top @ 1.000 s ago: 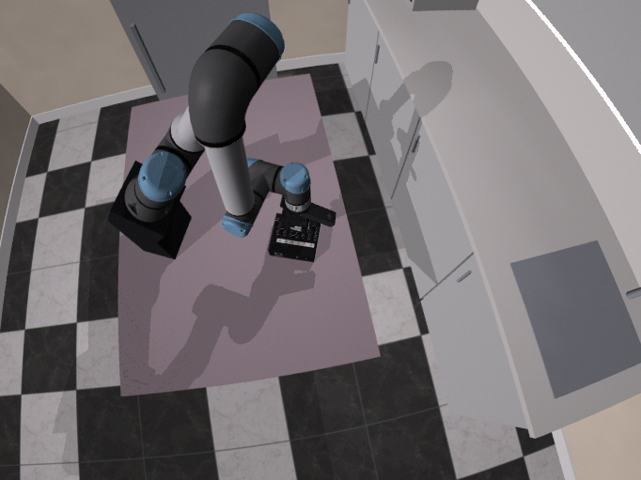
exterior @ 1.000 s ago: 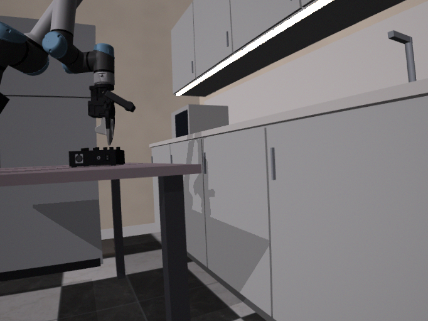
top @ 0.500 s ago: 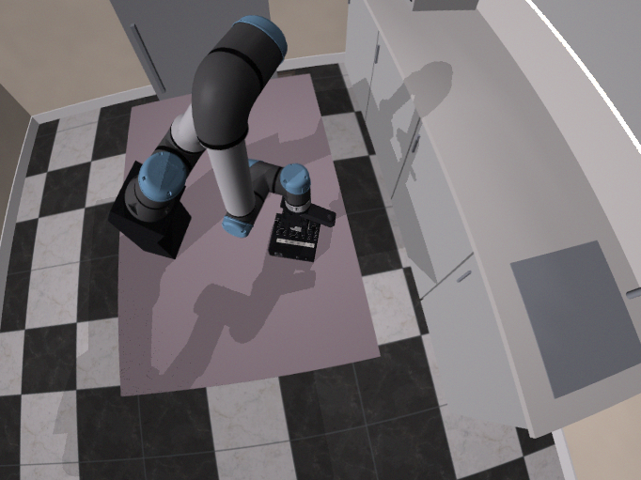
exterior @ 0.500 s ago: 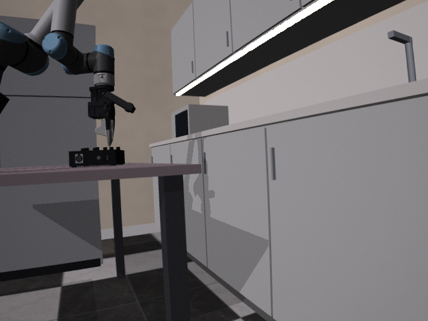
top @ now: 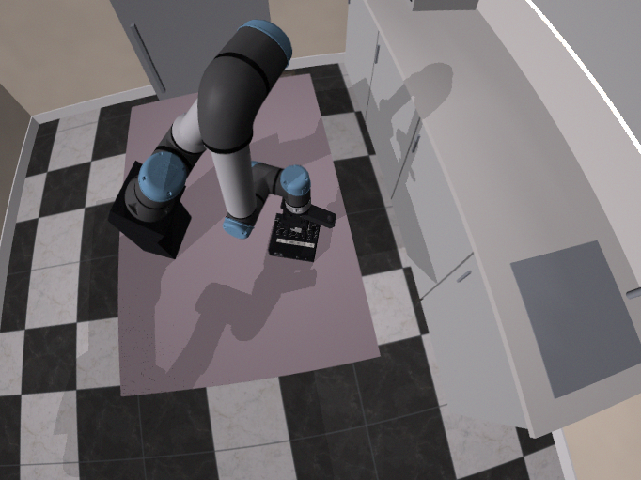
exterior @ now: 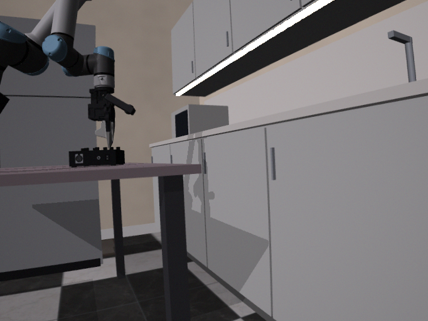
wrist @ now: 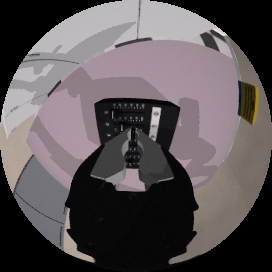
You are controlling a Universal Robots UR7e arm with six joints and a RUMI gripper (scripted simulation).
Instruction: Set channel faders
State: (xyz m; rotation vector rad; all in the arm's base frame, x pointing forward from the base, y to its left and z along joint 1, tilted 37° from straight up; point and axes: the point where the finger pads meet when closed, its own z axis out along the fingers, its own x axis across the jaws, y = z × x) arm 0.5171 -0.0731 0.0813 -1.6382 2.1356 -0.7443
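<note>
We have the end effector [top: 295, 229] [exterior: 110, 147] [wrist: 133, 128] closed on nothing, tips down at the faders of the board [top: 291, 251] [exterior: 93, 157] [wrist: 170, 120] on the desk [top: 240, 335] [exterior: 149, 171] [wrist: 165, 65], probably because narrow tips can nudge one fader without disturbing its neighbours.

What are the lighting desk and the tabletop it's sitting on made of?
The lighting desk looks like black plastic or painted metal: its casing is evenly dark, with little shine. The tabletop has a smooth, matte pinkish finish without visible grain, perhaps laminate or painted board; the look alone can't settle which.
</note>
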